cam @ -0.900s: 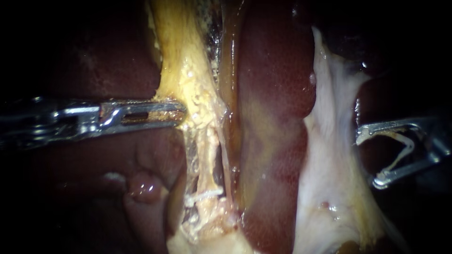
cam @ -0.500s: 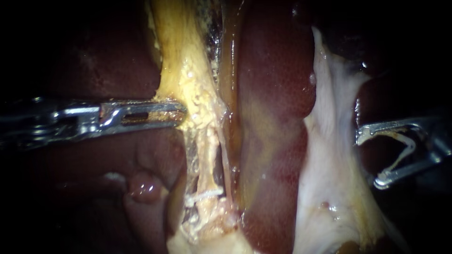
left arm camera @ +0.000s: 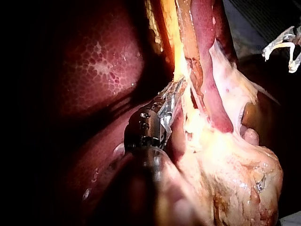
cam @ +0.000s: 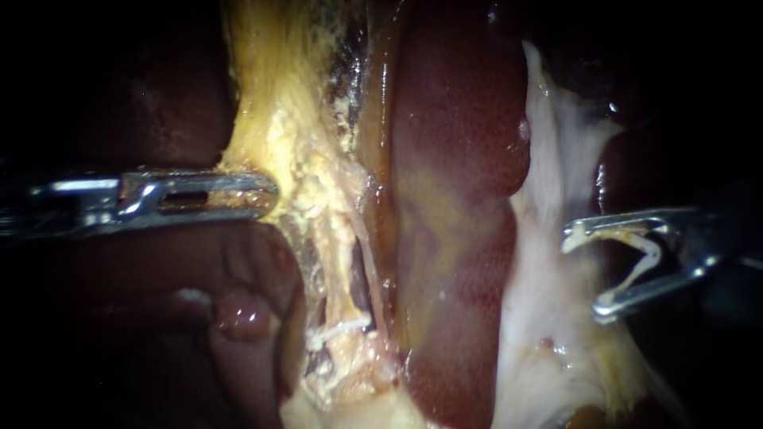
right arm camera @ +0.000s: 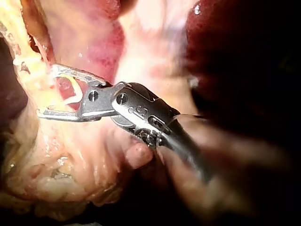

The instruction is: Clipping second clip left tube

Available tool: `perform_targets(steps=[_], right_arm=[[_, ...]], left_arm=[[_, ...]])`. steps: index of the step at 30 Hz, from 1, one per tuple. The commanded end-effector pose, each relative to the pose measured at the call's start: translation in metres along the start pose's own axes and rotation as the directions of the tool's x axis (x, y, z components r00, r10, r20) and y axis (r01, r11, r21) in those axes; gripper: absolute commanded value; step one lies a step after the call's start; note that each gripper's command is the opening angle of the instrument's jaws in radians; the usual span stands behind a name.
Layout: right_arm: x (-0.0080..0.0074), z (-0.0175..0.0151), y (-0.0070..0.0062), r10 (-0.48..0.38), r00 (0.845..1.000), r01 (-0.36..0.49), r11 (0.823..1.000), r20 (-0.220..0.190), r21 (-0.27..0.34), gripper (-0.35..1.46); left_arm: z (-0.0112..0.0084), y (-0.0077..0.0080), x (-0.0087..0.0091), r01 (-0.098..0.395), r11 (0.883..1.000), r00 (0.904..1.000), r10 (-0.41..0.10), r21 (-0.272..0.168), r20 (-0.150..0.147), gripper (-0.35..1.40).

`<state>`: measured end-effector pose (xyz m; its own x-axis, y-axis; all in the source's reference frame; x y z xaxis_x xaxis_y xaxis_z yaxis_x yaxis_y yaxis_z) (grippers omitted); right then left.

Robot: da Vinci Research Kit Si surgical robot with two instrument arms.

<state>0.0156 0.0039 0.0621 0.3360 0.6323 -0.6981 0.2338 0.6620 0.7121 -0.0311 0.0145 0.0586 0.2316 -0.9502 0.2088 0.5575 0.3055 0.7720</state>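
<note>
On the endoscope, my left instrument (cam: pixel 269 195), jaws clamped on crumbly yellow fat (cam: pixel 282 135), has drawn it leftwards, stretching the stringy left tube (cam: pixel 340 278) above its seated clip (cam: pixel 343 326). My right instrument (cam: pixel 582 274) has advanced onto the pale, filmy membrane (cam: pixel 540 238) but is still well short of that tube. The left wrist view shows that same grip beside glossy, mottled liver (left arm camera: pixel 103 61). The right wrist view shows the right jaws standing wide and cradling a white V-shaped clip (right arm camera: pixel 70 89), ready to place.
</note>
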Motion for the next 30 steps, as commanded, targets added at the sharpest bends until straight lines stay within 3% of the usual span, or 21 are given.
perform_targets(steps=[1,9,13,21,30], right_arm=[[-0.0003,0.0010,0.0004,0.006,1.000,-0.006,1.000,0.006,0.002,0.58],[-0.0026,0.0094,0.0039,0.060,0.997,-0.061,0.998,0.038,0.025,0.58],[-0.0037,0.0122,0.0055,0.079,0.996,-0.081,0.996,0.046,0.034,0.58],[-0.0042,0.0149,0.0088,0.082,0.995,-0.083,0.996,0.051,0.013,0.56],[-0.0049,0.0155,0.0115,0.085,0.995,-0.084,0.996,0.061,-0.009,0.54]], left_arm=[[-0.0001,-0.0001,0.0000,-0.004,1.000,1.0000,0.004,-0.004,0.003,-0.35],[-0.0010,-0.0002,-0.0002,-0.003,1.000,1.0000,0.003,-0.002,0.008,-0.35],[-0.0012,-0.0005,-0.0002,-0.002,1.000,1.0000,0.002,-0.002,0.008,-0.35],[-0.0015,-0.0011,-0.0001,-0.006,1.000,0.9999,0.006,0.001,0.013,-0.35],[-0.0017,-0.0016,0.0000,-0.012,1.000,0.9999,0.012,0.000,0.012,-0.35]])
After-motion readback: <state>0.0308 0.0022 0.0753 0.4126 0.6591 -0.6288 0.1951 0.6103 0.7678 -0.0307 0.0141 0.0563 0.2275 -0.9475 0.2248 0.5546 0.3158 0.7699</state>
